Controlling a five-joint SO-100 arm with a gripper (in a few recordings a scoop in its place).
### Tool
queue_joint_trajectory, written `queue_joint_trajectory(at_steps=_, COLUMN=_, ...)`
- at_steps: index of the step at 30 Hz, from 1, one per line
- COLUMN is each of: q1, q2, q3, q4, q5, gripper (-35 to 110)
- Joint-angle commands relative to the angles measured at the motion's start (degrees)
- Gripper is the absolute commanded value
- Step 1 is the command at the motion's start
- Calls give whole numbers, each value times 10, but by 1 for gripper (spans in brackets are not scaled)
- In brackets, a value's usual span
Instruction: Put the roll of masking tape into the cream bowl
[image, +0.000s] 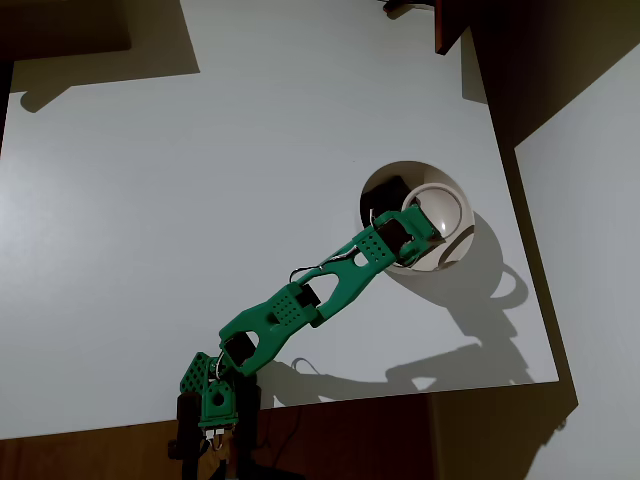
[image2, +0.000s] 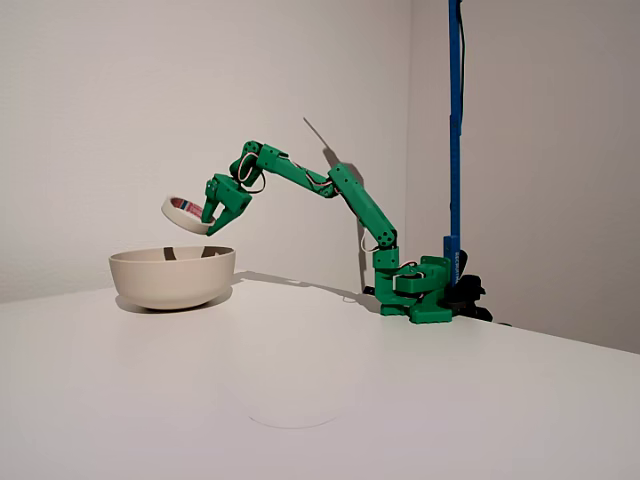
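One step remains: I hold the tape (image2: 186, 214) clenched in the jaws, above the bowl (image2: 172, 277) and clear of its rim. Next move: release, dropping it inside.

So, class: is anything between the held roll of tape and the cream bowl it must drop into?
No. The gripper holds the roll of masking tape above the cream bowl, with open air between them. A dark block lies inside the bowl.

Green plastic arm (image2: 350, 200), perforated link plates, black motors (thin wires looping) — chunky green base (image2: 418, 290)
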Motion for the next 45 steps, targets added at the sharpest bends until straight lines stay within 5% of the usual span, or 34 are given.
queue_joint_trajectory(at_steps=1, q1=11, q2=30, q3=-57, q4=-7, q5=18, gripper=10)
queue_joint_trajectory(at_steps=7, q1=9, q2=47, q3=-57, q4=3, q5=35, gripper=12)
queue_joint_trajectory(at_steps=10, q1=5, q2=47, q3=-57, q4=11, q5=42, gripper=8)
queue_joint_trajectory(at_steps=12, q1=2, q2=49, q3=-57, q4=17, q5=45, gripper=-8)
queue_joint_trajectory(at_steps=19, q1=-36, q2=114, q3=-58, q4=51, q5=71, gripper=-8)
queue_joint_trajectory(at_steps=45, q1=-431, q2=470, q3=-54, q4=317, q5=28, gripper=-8)
